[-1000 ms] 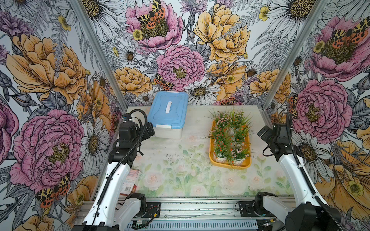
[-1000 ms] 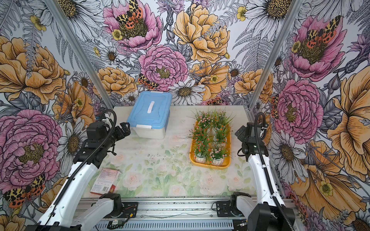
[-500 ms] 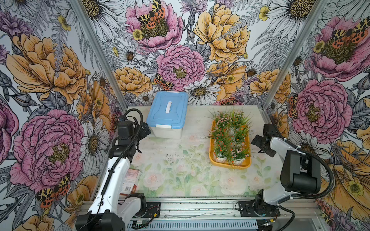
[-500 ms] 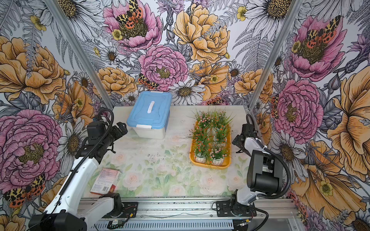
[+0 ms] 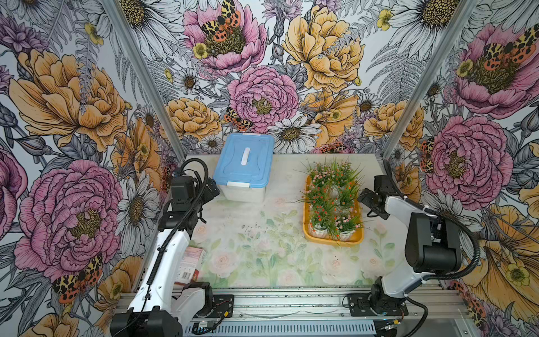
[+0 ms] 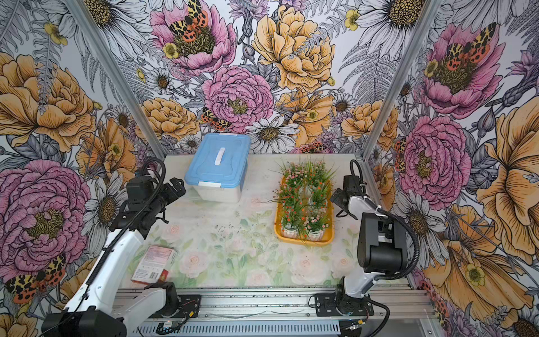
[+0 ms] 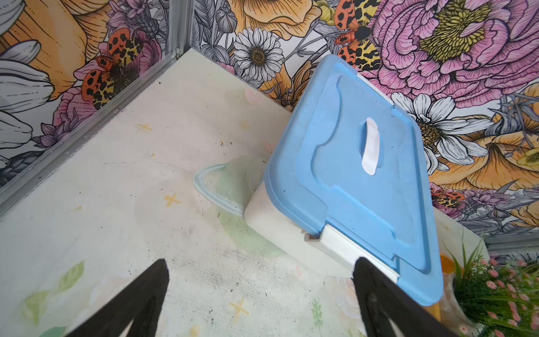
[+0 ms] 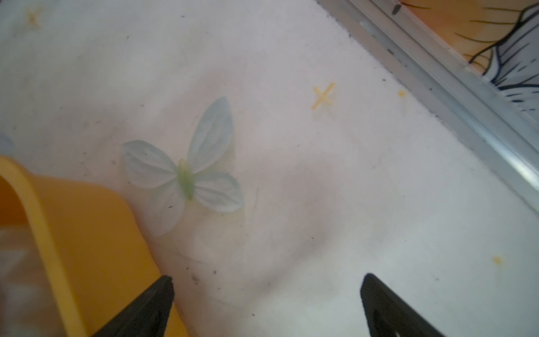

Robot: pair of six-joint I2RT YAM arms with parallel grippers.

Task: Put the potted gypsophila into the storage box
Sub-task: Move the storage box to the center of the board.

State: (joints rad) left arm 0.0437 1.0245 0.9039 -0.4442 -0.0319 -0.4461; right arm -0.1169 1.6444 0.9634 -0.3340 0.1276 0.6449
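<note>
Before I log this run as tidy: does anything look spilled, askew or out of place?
Dark specks lie scattered on the table mat left of the storage box, like spilled soil. A printed carton lies flat at the near left edge, apart from everything else.

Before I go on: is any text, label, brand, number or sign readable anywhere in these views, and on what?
Nothing can be read as words.
Flat pink-and-white carton on the table mat: print and a barcode, too small to read.
Light-blue lid of the translucent box: no label seen.
Yellow-orange plastic tray: no label seen.
Small yellow cross marks printed on that mat: no letters.
</note>
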